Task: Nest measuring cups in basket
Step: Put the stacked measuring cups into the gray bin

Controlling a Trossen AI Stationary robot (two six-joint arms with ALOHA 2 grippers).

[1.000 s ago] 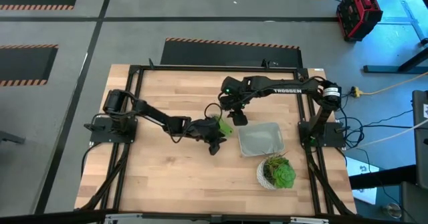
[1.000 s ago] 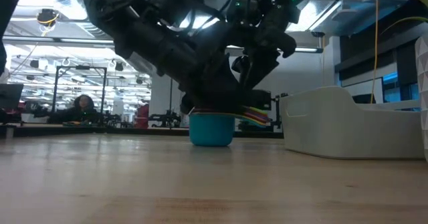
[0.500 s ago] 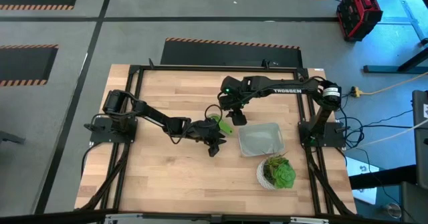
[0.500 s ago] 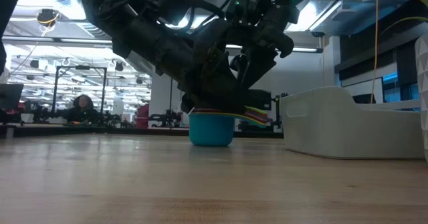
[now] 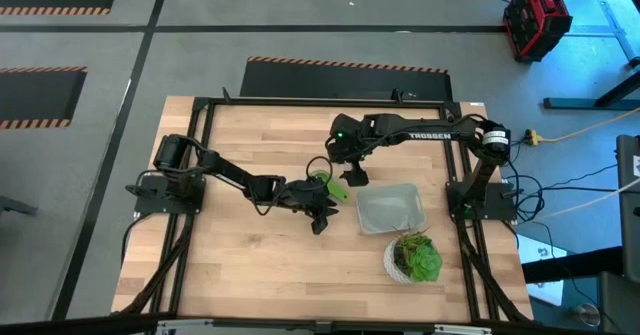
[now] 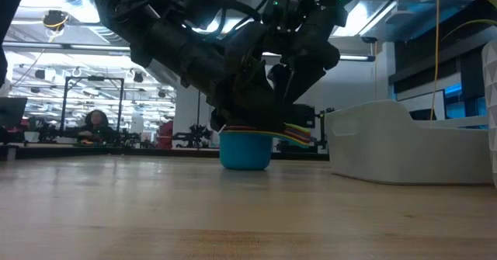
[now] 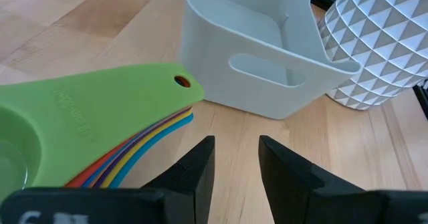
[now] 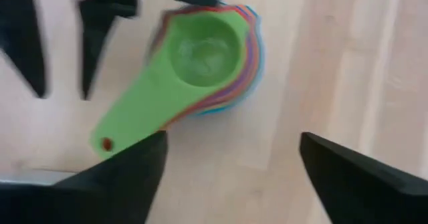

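**Nested cups sitting on table beside basket**

The measuring cups (image 8: 200, 63), green uppermost, are resting just beside the basket (image 7: 267, 70). The right gripper (image 8: 231, 167) is hovering above them, fingers spread; the left gripper (image 7: 235, 164) is standing slightly parted, gripping nothing

High cam looks straight down on whole table (image 5: 250, 255). Low cam sits at tabletop level, facing room. Both wrist cams close on nested cups (image 8: 204, 60).

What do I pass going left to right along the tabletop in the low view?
Stacked measuring cups, blue one at the bottom, on the table → their fanned handles → light-gray basket.
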